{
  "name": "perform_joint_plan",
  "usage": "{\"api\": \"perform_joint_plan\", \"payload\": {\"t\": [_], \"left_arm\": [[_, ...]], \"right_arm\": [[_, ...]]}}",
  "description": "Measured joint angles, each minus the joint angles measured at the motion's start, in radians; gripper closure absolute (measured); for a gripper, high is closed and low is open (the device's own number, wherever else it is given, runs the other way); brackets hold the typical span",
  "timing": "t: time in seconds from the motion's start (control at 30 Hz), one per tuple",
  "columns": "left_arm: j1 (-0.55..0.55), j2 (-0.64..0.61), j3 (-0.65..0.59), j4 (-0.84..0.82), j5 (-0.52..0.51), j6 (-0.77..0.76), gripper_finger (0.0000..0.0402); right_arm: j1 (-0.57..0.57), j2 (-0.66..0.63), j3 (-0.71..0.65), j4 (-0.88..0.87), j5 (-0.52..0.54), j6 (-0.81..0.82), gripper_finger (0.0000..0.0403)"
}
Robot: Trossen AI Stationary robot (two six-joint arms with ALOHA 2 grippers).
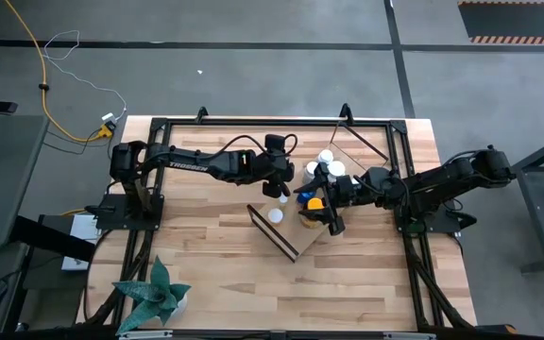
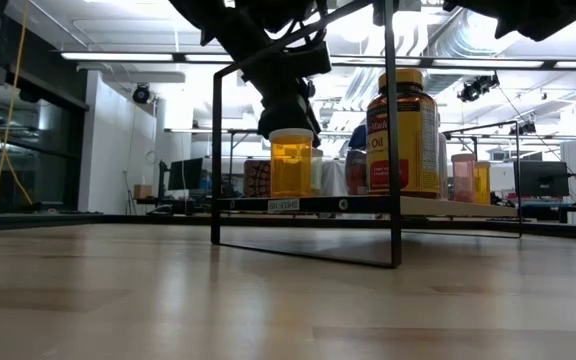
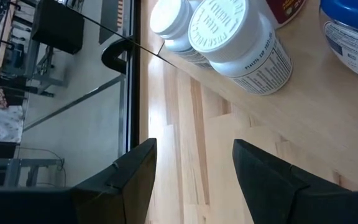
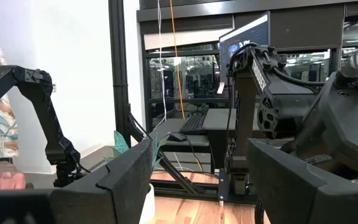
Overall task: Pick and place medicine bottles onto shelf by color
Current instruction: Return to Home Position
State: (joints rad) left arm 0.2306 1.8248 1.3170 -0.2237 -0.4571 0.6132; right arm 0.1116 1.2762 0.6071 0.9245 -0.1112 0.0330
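Observation:
The shelf [image 1: 291, 233], a light board with a dark edge strip and a black wire frame, lies mid-table. On it stand white bottles [image 1: 327, 163], a blue bottle [image 1: 304, 194], a large amber bottle with a yellow cap [image 2: 403, 130] and a small orange bottle with a white cap [image 2: 290, 160]. My left gripper [image 1: 280, 189] hangs over the shelf's left part, open and empty. In the left wrist view [image 3: 194, 180] bare tabletop shows between its fingers, with white bottles [image 3: 235, 37] and the blue bottle [image 3: 353, 31] beyond. My right gripper [image 1: 332, 219] is open and empty by the amber bottle.
A potted plant [image 1: 154, 288] stands at the table's near left corner. The shelf's wire posts [image 2: 392, 130] rise around the bottles. Bare tabletop [image 1: 366, 283] lies toward the near edge. Black frame rails [image 1: 253, 123] run along the table's far side.

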Motion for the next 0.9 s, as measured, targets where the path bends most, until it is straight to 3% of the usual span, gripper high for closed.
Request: {"api": "perform_joint_plan", "payload": {"t": [0.13,0.3,0.43,0.53,0.73,0.8,0.9], "left_arm": [[0.000,0.000,0.000,0.000,-0.027,0.005,0.0202],[0.025,-0.014,0.000,-0.008,-0.255,0.061,0.0202],[0.102,-0.096,0.000,-0.070,-0.243,-0.005,0.0202],[0.184,-0.175,-0.001,-0.137,-0.078,-0.167,0.0202],[0.341,-0.352,-0.104,-0.119,0.460,-0.430,0.0202],[0.352,-0.416,-0.179,-0.078,0.553,-0.464,0.0202],[0.337,-0.533,-0.322,0.004,0.610,-0.502,0.0202]], "right_arm": [[0.000,0.000,0.000,0.000,0.000,0.000,0.0153],[0.000,0.000,0.000,0.000,0.000,0.000,0.0153],[0.000,0.000,0.000,-0.004,0.000,0.000,0.0153],[0.000,0.000,0.000,-0.011,0.000,0.000,0.0153],[0.000,0.000,-0.001,-0.022,0.000,0.000,0.0153],[0.000,0.000,-0.001,-0.023,0.000,0.000,0.0153],[0.000,0.000,-0.001,-0.023,0.003,-0.009,0.0153]]}}
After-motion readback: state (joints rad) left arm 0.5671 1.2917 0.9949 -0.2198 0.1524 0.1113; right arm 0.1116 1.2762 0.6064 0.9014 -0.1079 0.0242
